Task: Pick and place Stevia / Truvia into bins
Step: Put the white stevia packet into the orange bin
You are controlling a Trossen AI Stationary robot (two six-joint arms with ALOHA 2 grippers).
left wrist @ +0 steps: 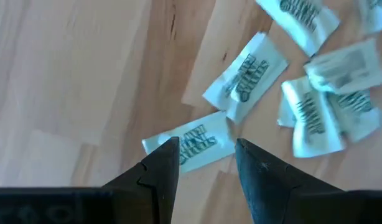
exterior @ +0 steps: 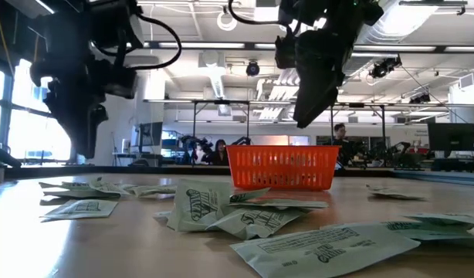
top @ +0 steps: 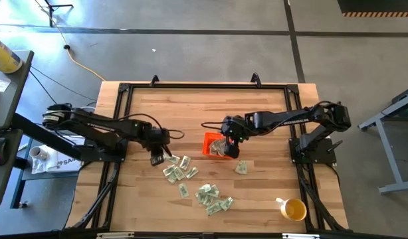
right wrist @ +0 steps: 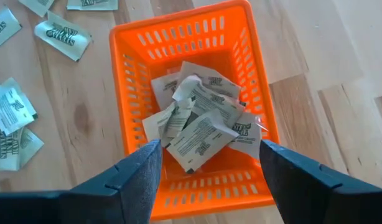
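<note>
Many pale green and white Stevia packets lie flat on the wooden table, in one cluster (top: 179, 171) and another (top: 212, 198). My left gripper (top: 157, 158) hangs open just above the left cluster. One packet (left wrist: 191, 143) lies below the gap between its fingers (left wrist: 206, 155), and the low view shows the gripper (exterior: 86, 150) clear of the table. My right gripper (top: 228, 147) stands open above the orange bin (top: 208, 143). The bin (right wrist: 122, 93) holds a heap of several packets (right wrist: 200, 121) below the spread fingers (right wrist: 209, 149).
A yellow-and-white cup (top: 294, 210) stands near the table's front right corner. A single packet (top: 241, 167) lies right of the bin. A black frame rail (top: 204, 86) runs round the table. Bare wood lies along the far side and at the front left.
</note>
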